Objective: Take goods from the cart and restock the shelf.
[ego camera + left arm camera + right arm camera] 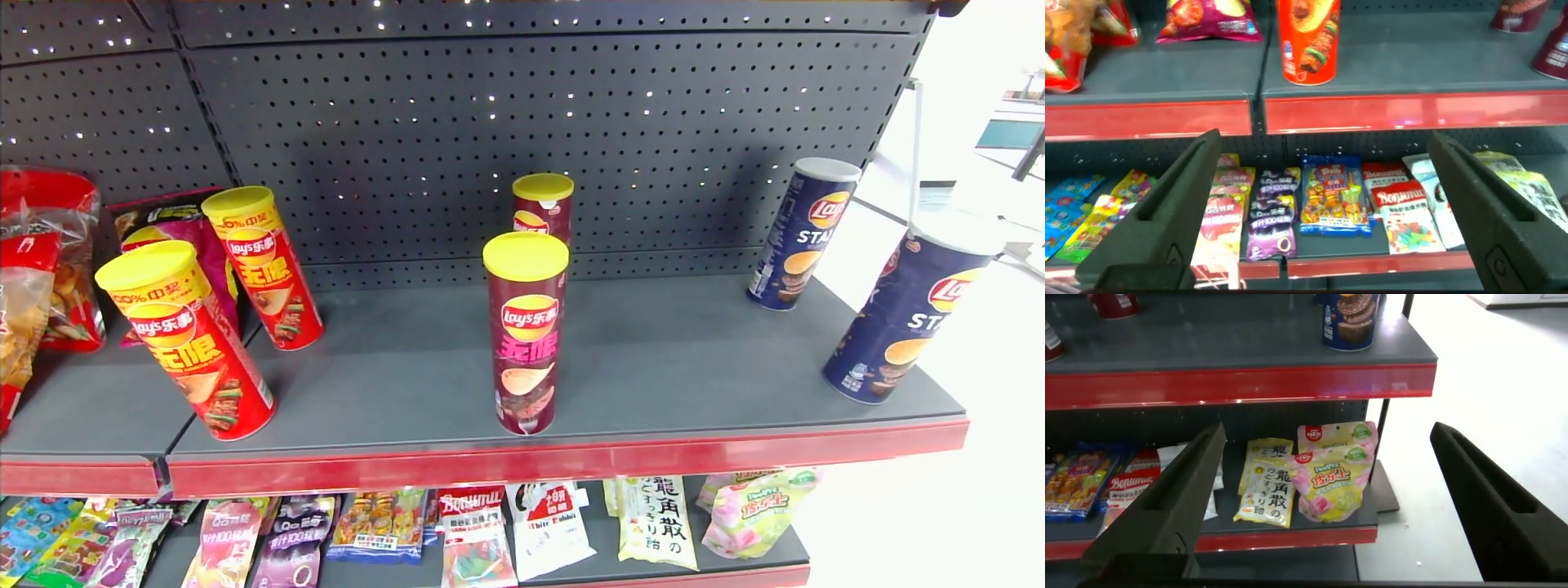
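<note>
Head view: shelf (653,359) carries upright cans, long axes vertical. Red can (192,343) left, maroon can (525,331) centre, blue can (906,314) right.
Left wrist view: left pincer (1324,140) spread wide, empty, low before candy bags (1331,196); red can above.
Right wrist view: right pincer (1328,429) spread, empty; blue can above, nearer this arm.

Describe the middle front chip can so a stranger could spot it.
On the upper grey shelf, two yellow-lidded maroon cans stand mid-shelf, one behind the other. It is the front maroon can, near the red lip; the rear maroon can stands by the pegboard.
</note>
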You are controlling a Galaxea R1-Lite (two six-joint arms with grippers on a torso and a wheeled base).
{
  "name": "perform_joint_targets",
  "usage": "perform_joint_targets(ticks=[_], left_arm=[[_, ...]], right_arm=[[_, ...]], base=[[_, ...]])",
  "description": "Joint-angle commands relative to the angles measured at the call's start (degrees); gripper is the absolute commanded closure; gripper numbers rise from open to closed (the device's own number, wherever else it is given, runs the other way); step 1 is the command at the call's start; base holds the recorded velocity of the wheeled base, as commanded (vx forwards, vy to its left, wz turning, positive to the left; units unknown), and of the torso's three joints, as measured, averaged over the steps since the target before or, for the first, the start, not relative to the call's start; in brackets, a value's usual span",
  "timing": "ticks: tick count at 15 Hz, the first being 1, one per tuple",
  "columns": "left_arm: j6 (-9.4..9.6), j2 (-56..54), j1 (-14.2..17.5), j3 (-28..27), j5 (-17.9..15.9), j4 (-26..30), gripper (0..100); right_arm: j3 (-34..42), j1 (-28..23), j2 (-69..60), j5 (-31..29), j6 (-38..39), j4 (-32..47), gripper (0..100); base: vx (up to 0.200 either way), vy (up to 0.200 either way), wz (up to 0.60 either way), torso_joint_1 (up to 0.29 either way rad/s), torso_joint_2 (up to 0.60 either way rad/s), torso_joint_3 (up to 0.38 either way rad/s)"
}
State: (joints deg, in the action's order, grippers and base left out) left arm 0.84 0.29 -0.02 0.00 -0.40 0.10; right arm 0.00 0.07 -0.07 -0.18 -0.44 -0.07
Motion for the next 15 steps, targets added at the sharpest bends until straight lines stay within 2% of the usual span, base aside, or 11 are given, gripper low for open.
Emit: perform_joint_targets(ticks=[1,2,3,4,5,6,7,8,10,11,15], left_arm=[[2.5,0.3,-0.1,-0.2,-4.7,-0.1,0],[3.99,1.1,-0.2,-2.6,-7.5,-0.8,0],[1.53,12.5,-1.1,-13.4,-10.6,-1.8,0],[-1.72,25.0,-1.3,-24.2,-11.7,-3.3,0],[-5.41,33.9,-2.2,-31.5,-12.2,-5.5,0],[-5.76,40.8,-3.2,-33.9,-12.5,-7.3,0],[-3.3,46.6,-6.8,-34.0,-13.7,-12.0,0],[-1.19,51.5,-11.8,-33.9,-14.0,-16.2,0],[-0.58,60.9,-17.3,-34.6,-13.4,-23.8,0],[-0.84,64.8,-20.3,-36.2,-12.9,-24.9,0],[-1.1,74.5,-23.1,-40.8,-12.4,-25.0,0]], right_arm=[[0.0,0.0,0.1,0.0,0.1,0.0,0],[0.0,0.0,0.1,0.0,0.1,0.0,0],[0.0,0.0,0.1,0.0,0.1,0.0,0],[0.0,0.0,0.1,0.0,0.1,0.0,0],[0.0,0.0,0.1,0.0,0.1,0.0,0],[0.0,0.0,0.1,0.0,0.2,0.0,0],[0.0,0.0,0.1,0.0,0.1,0.0,0],[0.0,0.0,0.1,0.0,0.1,0.0,0],[0.0,0.0,0.1,0.0,0.1,0.0,0],[0.0,0.0,0.1,0.0,0.1,0.0,0],[0.0,0.0,0.1,0.0,0.1,0.0,0]], base=[[0.0,0.0,0.0,0.0,0.0,0.0],[0.0,0.0,0.0,0.0,0.0,0.0],[0.0,0.0,0.0,0.0,0.0,0.0],[0.0,0.0,0.0,0.0,0.0,0.0],[0.0,0.0,0.0,0.0,0.0,0.0],[0.0,0.0,0.0,0.0,0.0,0.0],[0.0,0.0,0.0,0.0,0.0,0.0],[0.0,0.0,0.0,0.0,0.0,0.0],[0.0,0.0,0.0,0.0,0.0,0.0],[0.0,0.0,0.0,0.0,0.0,0.0],[0.0,0.0,0.0,0.0,0.0,0.0]])
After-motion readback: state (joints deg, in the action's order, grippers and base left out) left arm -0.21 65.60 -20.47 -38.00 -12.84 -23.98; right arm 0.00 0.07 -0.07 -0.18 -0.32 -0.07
